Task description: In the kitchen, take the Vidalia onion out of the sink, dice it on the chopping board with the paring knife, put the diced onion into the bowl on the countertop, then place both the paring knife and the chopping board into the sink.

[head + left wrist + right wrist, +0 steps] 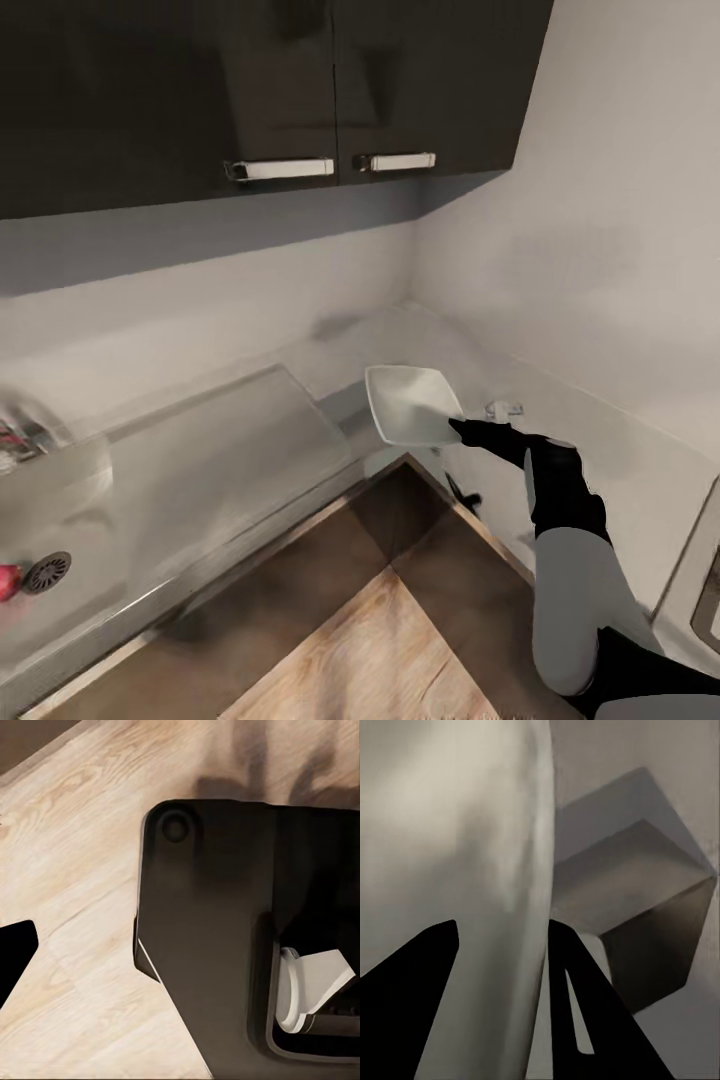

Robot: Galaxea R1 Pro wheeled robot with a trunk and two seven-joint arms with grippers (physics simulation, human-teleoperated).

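Down low, the left wrist view is just pale wood floor and the robot's dark base, so can't tell that hand's state. The right gripper pinches the rim of the shallow white square bowl, tilted, over the grey countertop corner. Small pink-red Vidalia onion sits by the drain in the steel sink.

Right tool apparently clamped, arm outstretched

The Vidalia onion is cut by the head view's left edge, as is the blurred tap over the sink. The right gripper straddles the bowl wall, whose far side is hidden.
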